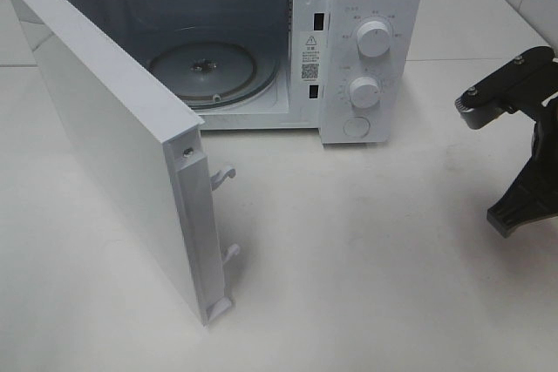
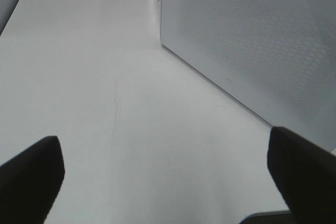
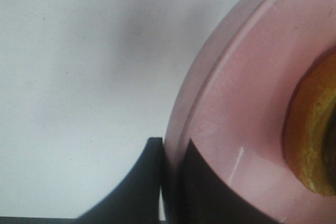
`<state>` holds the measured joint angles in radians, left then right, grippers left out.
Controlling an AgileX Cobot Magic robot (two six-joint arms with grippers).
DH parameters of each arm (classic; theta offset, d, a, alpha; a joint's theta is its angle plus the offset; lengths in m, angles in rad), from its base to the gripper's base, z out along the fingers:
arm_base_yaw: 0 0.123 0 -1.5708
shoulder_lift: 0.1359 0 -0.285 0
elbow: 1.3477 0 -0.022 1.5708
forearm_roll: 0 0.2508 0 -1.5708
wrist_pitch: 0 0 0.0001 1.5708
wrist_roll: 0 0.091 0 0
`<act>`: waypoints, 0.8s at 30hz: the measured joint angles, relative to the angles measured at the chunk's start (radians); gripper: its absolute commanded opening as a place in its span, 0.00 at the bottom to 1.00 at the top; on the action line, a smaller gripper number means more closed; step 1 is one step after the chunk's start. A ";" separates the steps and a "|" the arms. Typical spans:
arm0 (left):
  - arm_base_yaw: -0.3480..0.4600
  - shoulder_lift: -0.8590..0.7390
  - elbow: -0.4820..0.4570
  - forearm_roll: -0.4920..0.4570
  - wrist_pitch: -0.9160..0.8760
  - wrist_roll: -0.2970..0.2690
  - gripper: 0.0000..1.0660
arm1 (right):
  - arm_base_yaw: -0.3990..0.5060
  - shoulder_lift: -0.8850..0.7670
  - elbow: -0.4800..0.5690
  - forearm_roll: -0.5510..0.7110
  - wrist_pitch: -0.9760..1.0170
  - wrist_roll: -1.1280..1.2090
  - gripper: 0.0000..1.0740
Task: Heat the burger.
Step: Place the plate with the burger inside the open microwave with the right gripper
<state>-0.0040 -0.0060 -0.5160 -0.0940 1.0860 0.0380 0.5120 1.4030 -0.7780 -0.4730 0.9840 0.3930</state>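
In the right wrist view, the burger (image 3: 314, 135) shows only as a golden-brown edge of bun on a pink round plate (image 3: 236, 103). My right gripper (image 3: 176, 182) is shut on the plate's rim, one finger under it and one on its top side. In the exterior high view only the right arm (image 1: 523, 145) shows at the right edge; plate and burger lie outside that view. My left gripper (image 2: 168, 182) is open and empty above the bare table, next to the microwave door (image 2: 247, 40).
The white microwave (image 1: 370, 6) stands at the back with its door (image 1: 113, 137) swung wide open to the left. Its glass turntable (image 1: 209, 67) holds nothing. Two knobs (image 1: 373, 39) sit on its right panel. White table (image 1: 366, 250) lies in front.
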 measured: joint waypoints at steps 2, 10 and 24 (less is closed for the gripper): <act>0.000 0.000 0.000 0.000 0.000 0.000 0.92 | 0.009 -0.018 0.009 -0.001 0.001 -0.007 0.00; 0.000 0.000 0.000 0.000 0.000 0.000 0.92 | 0.081 -0.112 0.080 0.002 0.019 -0.017 0.00; 0.000 0.000 0.000 0.000 0.000 0.000 0.92 | 0.275 -0.274 0.185 0.002 0.096 -0.025 0.00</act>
<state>-0.0040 -0.0060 -0.5160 -0.0940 1.0860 0.0380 0.7870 1.1290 -0.5930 -0.4710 1.0800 0.3680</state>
